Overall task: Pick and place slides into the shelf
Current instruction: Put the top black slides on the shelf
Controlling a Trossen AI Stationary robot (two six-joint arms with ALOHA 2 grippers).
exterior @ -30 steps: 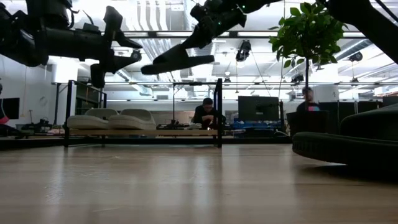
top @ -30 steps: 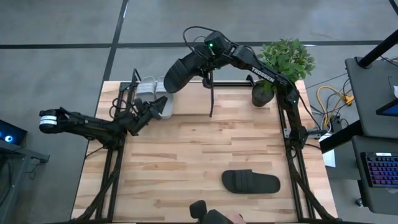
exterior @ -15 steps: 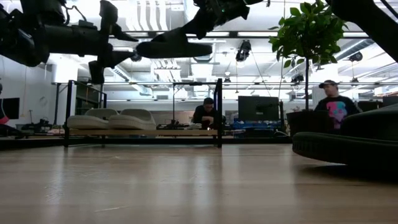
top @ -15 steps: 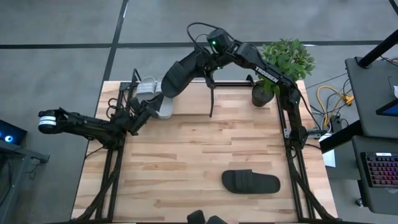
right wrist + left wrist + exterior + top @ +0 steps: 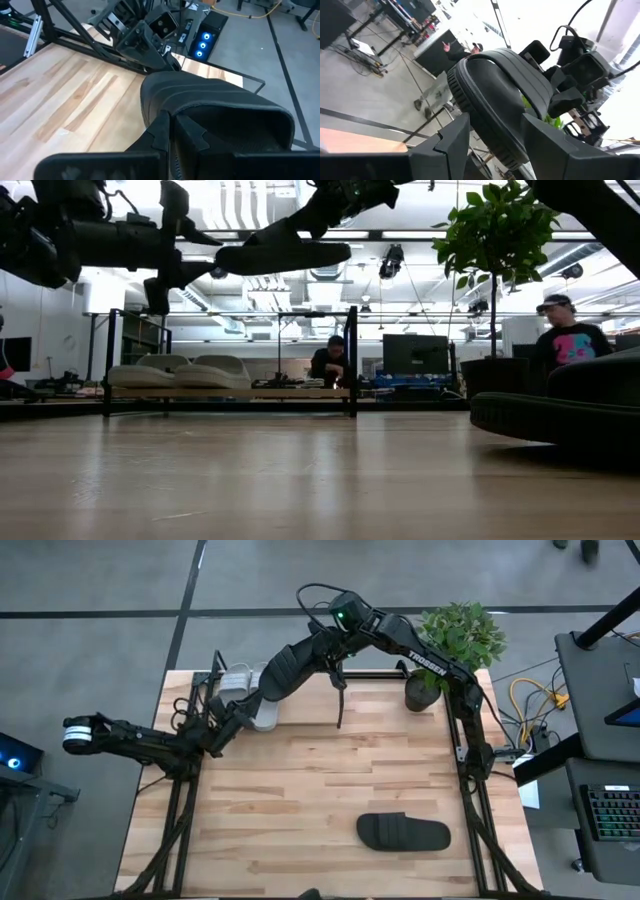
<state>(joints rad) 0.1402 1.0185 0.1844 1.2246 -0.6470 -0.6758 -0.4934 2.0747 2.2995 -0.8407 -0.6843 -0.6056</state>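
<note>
right hand (image 5: 322, 648) clamps black slide (image 5: 283, 669) aloft over shelf (image 5: 341, 690), far left | left hand (image 5: 226, 723) open, close beneath | risk: toe strikes it, slide twists loose

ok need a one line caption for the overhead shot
Right claw carries a black slide over the shelf; its mate lies on the table.

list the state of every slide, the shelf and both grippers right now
held black slide: in the air over the shelf, pinched by the right gripper
right gripper: shut on the slide
left gripper: open, empty, by the shelf's front
white slides: both resting on the shelf
other black slide: flat on the table, untouched
shelf: upright, holding two white slides
</note>
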